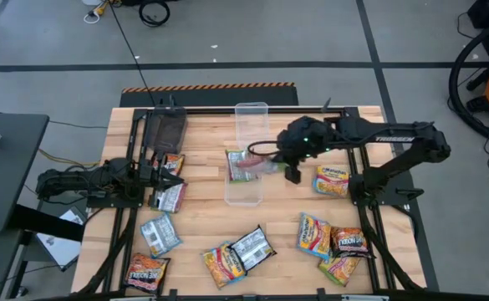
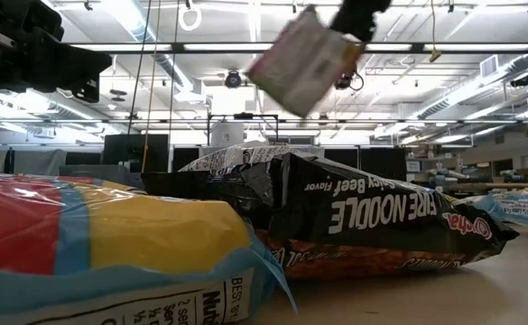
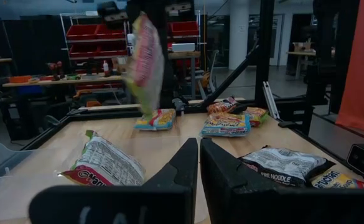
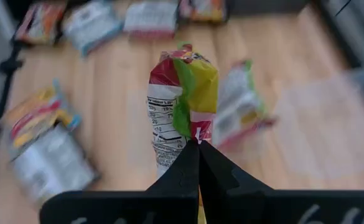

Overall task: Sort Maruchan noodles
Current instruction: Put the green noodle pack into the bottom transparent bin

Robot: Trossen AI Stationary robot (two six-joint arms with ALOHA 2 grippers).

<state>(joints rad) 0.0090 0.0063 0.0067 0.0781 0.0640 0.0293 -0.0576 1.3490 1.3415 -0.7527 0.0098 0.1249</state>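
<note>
light wooden table point(image 1: 202, 213) w/ a black frame, on a grey floor w/ dark tape lines; a yellow-black striped strip point(image 1: 208, 86) runs along the table's far edge. low view looks into a big workshop w/ ceiling strip lights; left wrist view shows red storage bins point(image 3: 91, 31) on shelves beyond the table. a clear bin point(image 1: 248, 125) stands at the centre of the far half of the table, one yellow-green packet point(image 1: 242, 165) lying in its near end. a darker bin point(image 1: 165, 130) sits by the far left corner. right gripper point(image 4: 198, 144) hangs over the clear bin's right side, fingers clamped on the held packet point(image 4: 182, 102): yellow-green w/ red top, white nutrition panel, dangling upright above the table. left gripper point(image 3: 198, 144) is raised near the left edge, fingers closed together, nothing seen between them, pointing across the table. other noodle packets lie flat: a silver one point(image 1: 170, 197) just beside the left gripper, a pale blue one point(image 1: 159, 233) and a brown-orange one point(image 1: 147, 272) toward the near left corner, a yellow one and a dark one point(image 1: 252, 247) touching at the near edge centre, a yellow cluster point(image 1: 332, 242) near the near right corner, one yellow packet point(image 1: 332, 181) by the right edge.
</note>
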